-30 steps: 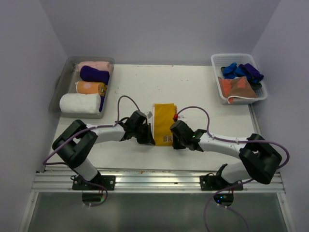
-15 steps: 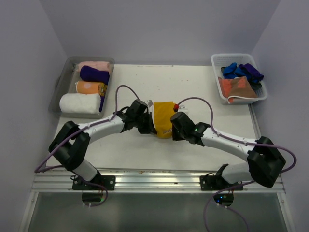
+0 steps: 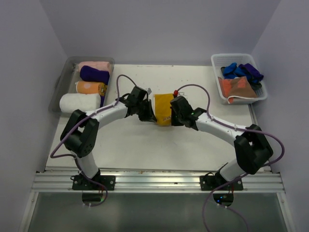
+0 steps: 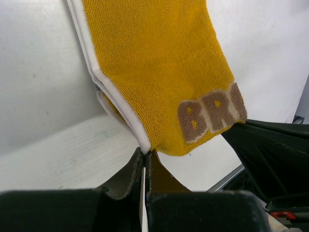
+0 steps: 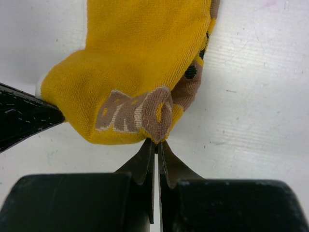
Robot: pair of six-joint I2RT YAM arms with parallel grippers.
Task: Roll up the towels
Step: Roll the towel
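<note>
Start at the far left, where the gray bin holds four finished rolls: a white one nearest, then orange, purple and pink. Moving right to the middle of the table, your left gripper is pinched tight on the near left corner of the yellow towel. In the left wrist view, the closed tips clamp the white-edged hem of the towel. The towel lies between the two grippers with its near end lifted and drawn toward the far side, so the brown lettered band faces the wrist cameras. Just right of it, your right gripper is likewise clamped on the near right corner. The right wrist view shows the jaws closed on the towel, right at the lettering. At the far right, the white basket holds a loose heap of blue and orange cloths, likely the towels waiting their turn. This looks like shifting the yellow towel farther up the table before rolling. Next, you'll probably want to carry both corners toward the far edge together and level, so the towel doesn't skew. Lay the lifted end down flat on the table before letting go.
</note>
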